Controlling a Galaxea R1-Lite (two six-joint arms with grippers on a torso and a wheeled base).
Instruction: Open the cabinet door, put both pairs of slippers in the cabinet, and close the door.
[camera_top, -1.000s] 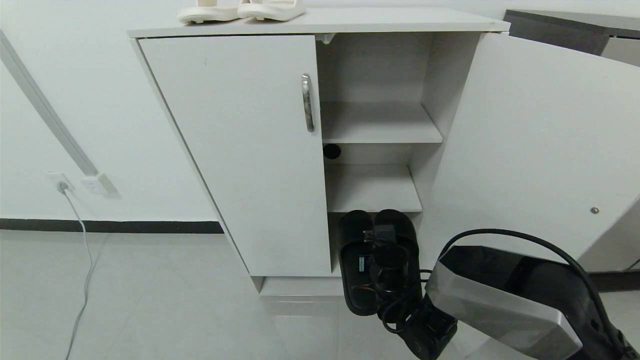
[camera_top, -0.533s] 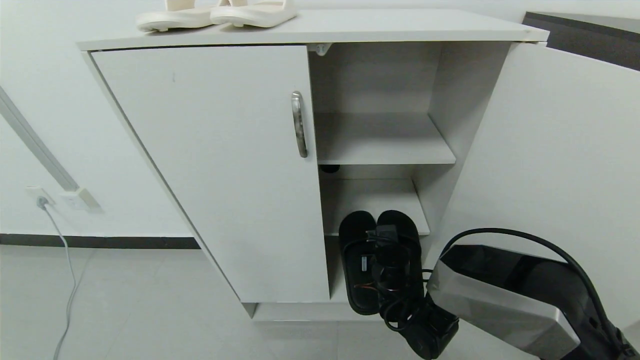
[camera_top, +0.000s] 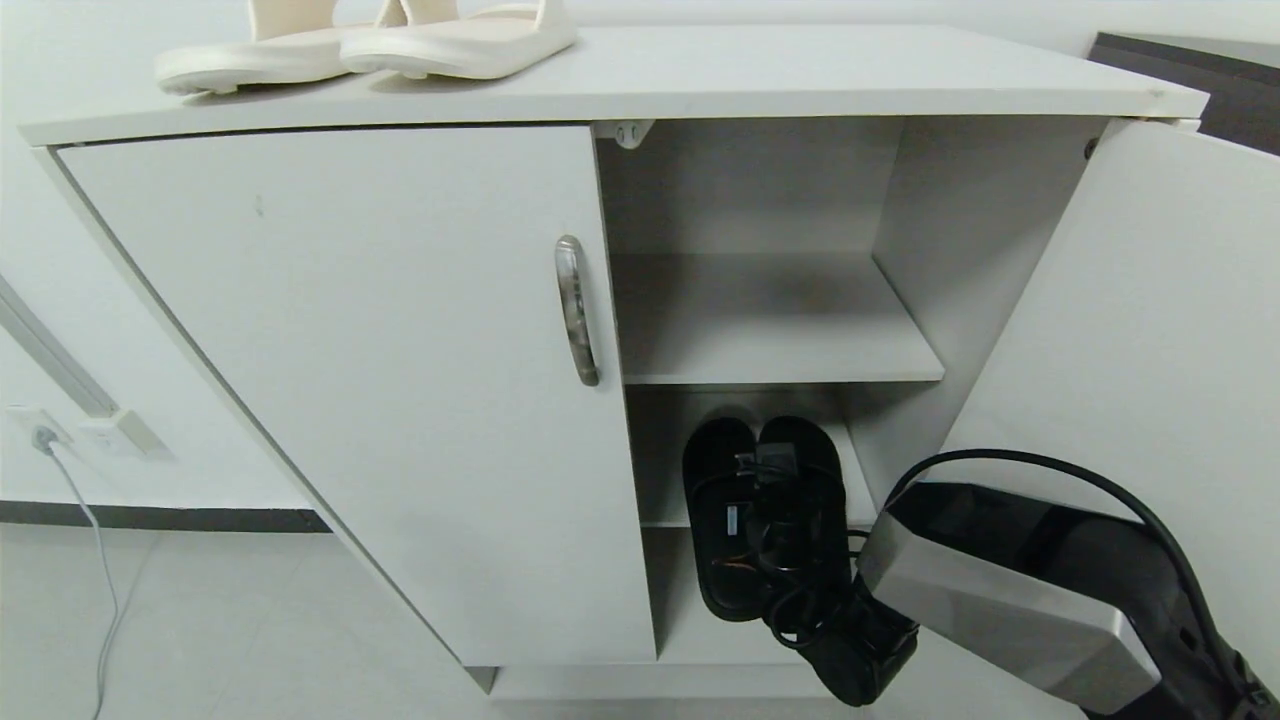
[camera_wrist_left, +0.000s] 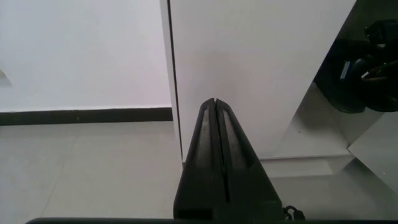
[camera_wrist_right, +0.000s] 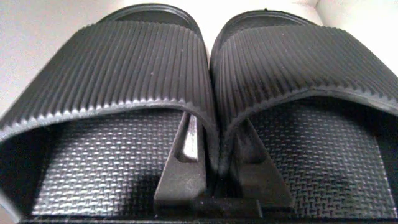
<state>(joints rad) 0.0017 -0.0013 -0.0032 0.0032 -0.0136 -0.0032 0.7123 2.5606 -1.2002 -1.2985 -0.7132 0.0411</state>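
The white cabinet (camera_top: 800, 70) has its right door (camera_top: 1150, 330) swung open and its left door (camera_top: 350, 380) closed. A pair of black slippers (camera_top: 722, 530) hangs side by side, toes pointing into the opening level with the lower shelf (camera_top: 655, 470). My right gripper (camera_top: 772, 480) is shut on their straps. In the right wrist view its fingers (camera_wrist_right: 186, 155) pinch the two ribbed black straps (camera_wrist_right: 124, 68) together. A cream pair of slippers (camera_top: 400, 45) lies on the cabinet top. My left gripper (camera_wrist_left: 214, 106) is shut and empty, low in front of the closed door (camera_wrist_left: 249, 56).
The upper shelf (camera_top: 770, 330) is bare. A metal handle (camera_top: 575, 310) sits on the closed door. A wall socket with a cable (camera_top: 40, 440) is at the far left. Grey floor tiles (camera_wrist_left: 81, 168) lie open in front.
The whole head view has shifted: the camera has moved closer to the cabinet. The black slippers in my right gripper are still at the same height as before.
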